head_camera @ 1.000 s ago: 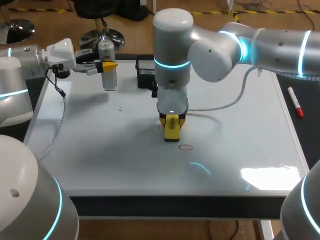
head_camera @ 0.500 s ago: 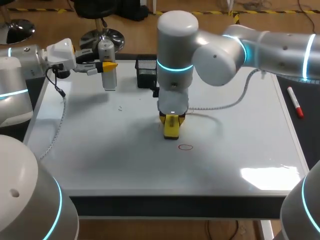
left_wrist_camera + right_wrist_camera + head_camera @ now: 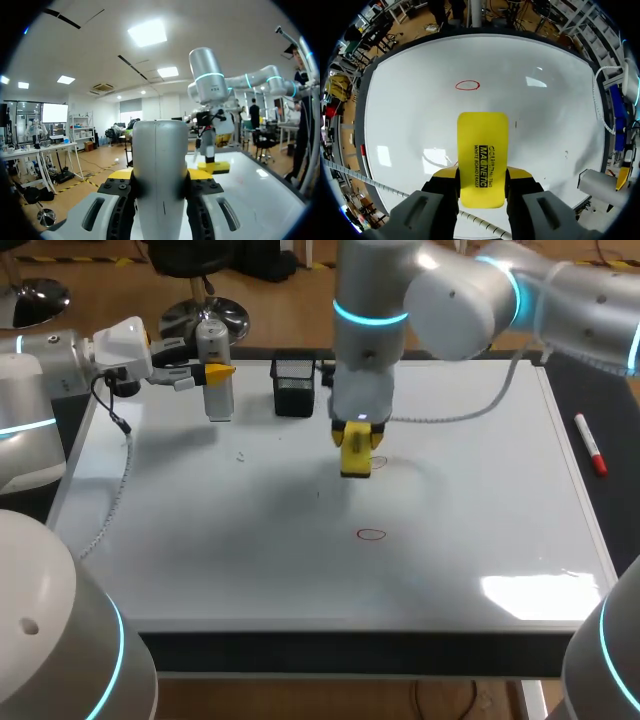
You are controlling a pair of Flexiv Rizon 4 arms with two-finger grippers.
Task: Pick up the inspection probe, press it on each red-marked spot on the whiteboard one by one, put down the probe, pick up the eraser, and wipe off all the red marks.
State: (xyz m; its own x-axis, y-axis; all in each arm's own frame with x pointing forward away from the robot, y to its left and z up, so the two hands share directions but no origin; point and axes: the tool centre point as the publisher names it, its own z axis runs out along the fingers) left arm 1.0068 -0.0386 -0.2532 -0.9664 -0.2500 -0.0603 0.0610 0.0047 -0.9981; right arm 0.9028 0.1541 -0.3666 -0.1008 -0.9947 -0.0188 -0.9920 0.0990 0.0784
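Whiteboard (image 3: 480, 490): covers the tabletop.
Left gripper (image 3: 213, 371): fingers pinch the inspection probe (image 3: 219, 400) from two sides; the probe is upright, at the board's 10 o'clock corner.
Right gripper (image 3: 482, 173): both fingers are pressed against the eraser (image 3: 482, 145), which is yellow and near the board's centre; it is lifted off the board.
Red ring (image 3: 371, 534): unwiped, at 6 o'clock of the eraser, apart from it.
Black mesh holder (image 3: 293, 386): at 11 o'clock of the eraser, by the board's far edge.
Red marker (image 3: 591, 445): beyond the board's 3 o'clock edge.
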